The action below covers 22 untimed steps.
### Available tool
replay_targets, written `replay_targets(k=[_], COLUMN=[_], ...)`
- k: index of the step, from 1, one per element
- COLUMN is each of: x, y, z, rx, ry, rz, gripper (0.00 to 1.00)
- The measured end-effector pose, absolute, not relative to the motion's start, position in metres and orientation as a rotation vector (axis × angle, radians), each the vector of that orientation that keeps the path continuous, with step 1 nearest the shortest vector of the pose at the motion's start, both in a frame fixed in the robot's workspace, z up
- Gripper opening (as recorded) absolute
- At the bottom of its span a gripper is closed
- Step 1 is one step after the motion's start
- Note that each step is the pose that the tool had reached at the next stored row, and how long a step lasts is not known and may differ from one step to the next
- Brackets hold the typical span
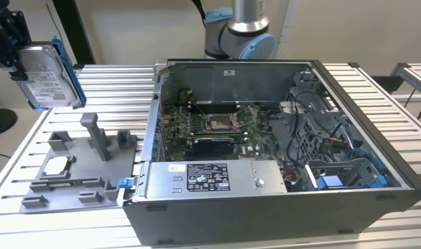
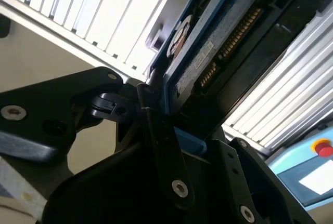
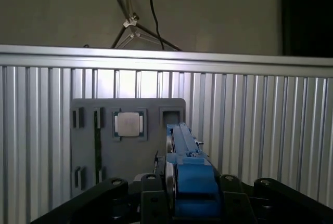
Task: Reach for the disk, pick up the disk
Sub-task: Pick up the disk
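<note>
Hand [image 1: 16, 58] pinching 1 disk [image 1: 49, 79] high over 1 grey tray [image 1: 79, 155] holding 1 chip [image 1: 56, 166], 1 open computer case [image 1: 266, 212] beside

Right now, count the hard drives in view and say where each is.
1. The disk is clamped in the jaws, held high above the grey tray at the exterior view's left. The case may hide others.

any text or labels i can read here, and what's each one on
None can be read.
white label on the disk: print too small.
black label on the grey metal box: too small.
small sticker on the case's back wall: too small.
</note>
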<state>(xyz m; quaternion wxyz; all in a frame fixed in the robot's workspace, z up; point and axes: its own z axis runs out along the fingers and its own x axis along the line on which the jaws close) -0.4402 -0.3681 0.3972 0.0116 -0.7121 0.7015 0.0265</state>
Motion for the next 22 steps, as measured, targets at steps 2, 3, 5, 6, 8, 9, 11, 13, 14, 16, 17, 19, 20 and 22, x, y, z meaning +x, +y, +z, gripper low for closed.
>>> replay_targets(k=[2, 3, 5, 6, 8, 9, 11, 13, 14, 16, 17, 19, 20, 22], x=[-0.440, -0.440, -0.440, -0.440, -0.440, -0.440, -0.440, -0.440, -0.440, -0.440, -0.440, -0.440, -0.440, -0.440], y=[-0.368, -0.368, -0.368, -0.368, -0.368, -0.368, -0.368, -0.368, -0.368, -0.368, -0.368, -0.368, -0.368, -0.368], z=[0.402, 0.405, 0.409, 0.411, 0.415, 0.417, 0.421, 0.424, 0.426, 0.430, 0.432, 0.436, 0.438, 0.442], rx=[-2.221, -2.221, -2.221, -2.221, -2.220, -2.220, -2.220, -2.220, -2.220, -2.220, -2.220, -2.220, -2.220, -2.220], ry=[2.187, 2.187, 2.187, 2.187, 2.187, 2.187, 2.187, 2.187, 2.187, 2.187, 2.187, 2.187, 2.187, 2.187], rz=[0.083, 0.083, 0.083, 0.083, 0.083, 0.084, 0.084, 0.084, 0.084, 0.084, 0.084, 0.084, 0.084, 0.084], gripper=[0.00, 0.00, 0.00, 0.00, 0.00, 0.00, 0.00, 0.00, 0.00, 0.00, 0.00, 0.00, 0.00, 0.00])
